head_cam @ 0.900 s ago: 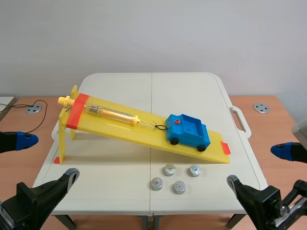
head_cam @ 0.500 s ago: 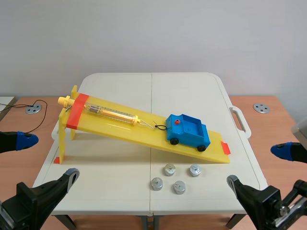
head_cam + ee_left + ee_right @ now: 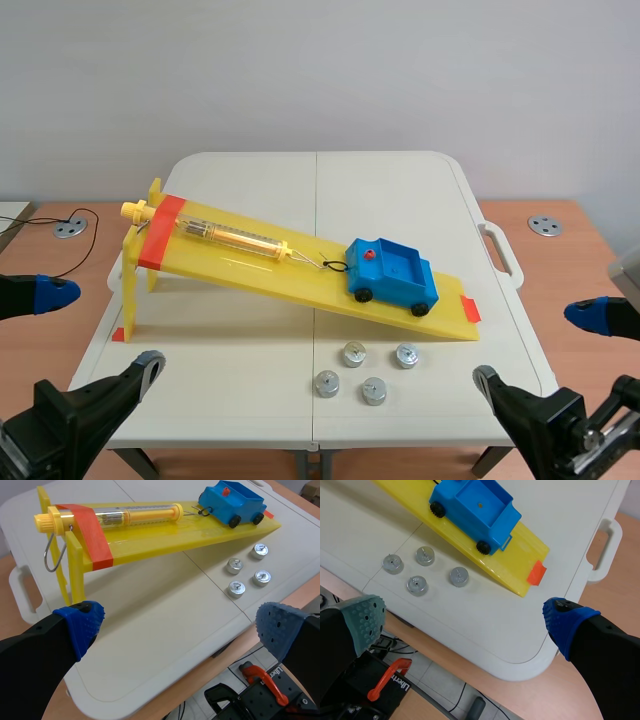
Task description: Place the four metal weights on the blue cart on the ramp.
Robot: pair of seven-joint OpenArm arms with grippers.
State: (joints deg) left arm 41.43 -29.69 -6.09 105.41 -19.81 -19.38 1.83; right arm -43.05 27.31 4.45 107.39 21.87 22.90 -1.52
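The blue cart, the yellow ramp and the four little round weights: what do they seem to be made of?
The blue cart looks like moulded plastic: uniform bright colour, soft sheen, black wheels. The ramp seems glossy yellow plastic; light reflects off its smooth surface. The weights are probably metal: silvery grey with bright highlights on their flat tops.

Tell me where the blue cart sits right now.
Scene view: the blue cart sits near the low right end of the yellow ramp, with the four metal weights on the white table just nearer the robot.
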